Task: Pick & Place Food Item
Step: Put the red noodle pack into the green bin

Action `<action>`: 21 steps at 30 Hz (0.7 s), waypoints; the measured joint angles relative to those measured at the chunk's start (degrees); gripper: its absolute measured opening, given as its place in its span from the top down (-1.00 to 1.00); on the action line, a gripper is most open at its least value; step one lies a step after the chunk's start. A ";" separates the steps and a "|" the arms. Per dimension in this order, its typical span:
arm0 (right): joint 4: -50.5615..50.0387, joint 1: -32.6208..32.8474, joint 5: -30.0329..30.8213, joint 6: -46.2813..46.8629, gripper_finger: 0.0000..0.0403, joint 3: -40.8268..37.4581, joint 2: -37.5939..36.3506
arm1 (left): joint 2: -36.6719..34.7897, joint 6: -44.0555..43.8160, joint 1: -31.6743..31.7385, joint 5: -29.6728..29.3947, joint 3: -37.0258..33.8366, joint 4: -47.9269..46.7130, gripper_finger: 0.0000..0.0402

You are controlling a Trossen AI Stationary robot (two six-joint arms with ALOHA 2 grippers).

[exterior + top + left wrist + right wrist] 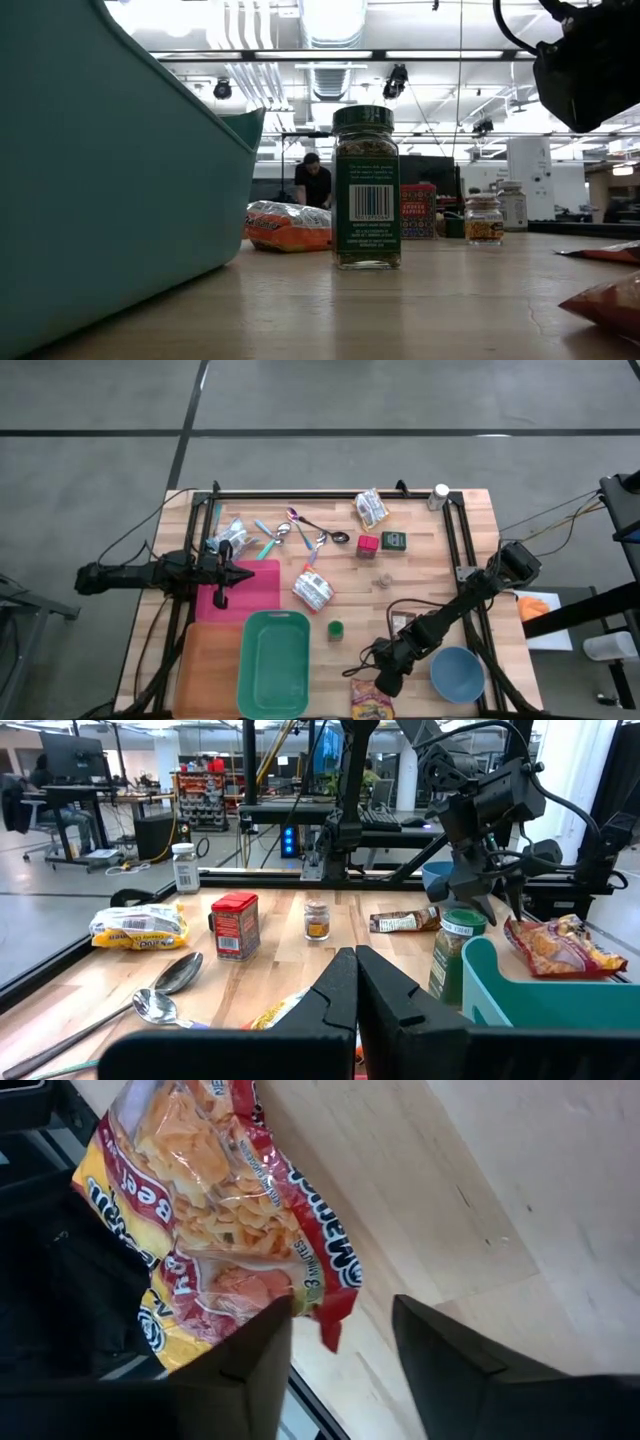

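Table (420,575): light wood planks, cluttered.
Room: workshop, a person at desks behind.
Right gripper (340,1345): fingers apart over noodle packet (215,1230).
Left gripper (355,982): together, empty.
Cut off: the packet's far end.

open-plan robotics lab: ceiling strip lights (330,55), equipment racks (205,800), desks (75,795)

We hold our left gripper (221,601) with fingers pressed together, arm stretched in from the left edge. Our right gripper (340,1342) hangs low near the front edge, fingers parted.
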 joint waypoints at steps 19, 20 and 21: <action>-4.43 -0.30 1.39 -1.86 0.95 -0.10 -0.14 | 0.00 0.00 0.00 0.00 0.00 0.00 1.00; -4.72 -0.51 1.67 -2.22 0.95 -0.10 -0.16 | 0.00 0.00 0.00 0.02 0.00 0.00 1.00; -4.77 -0.70 1.94 -2.63 0.95 -0.10 -0.16 | 0.00 0.00 0.00 0.02 0.00 0.00 1.00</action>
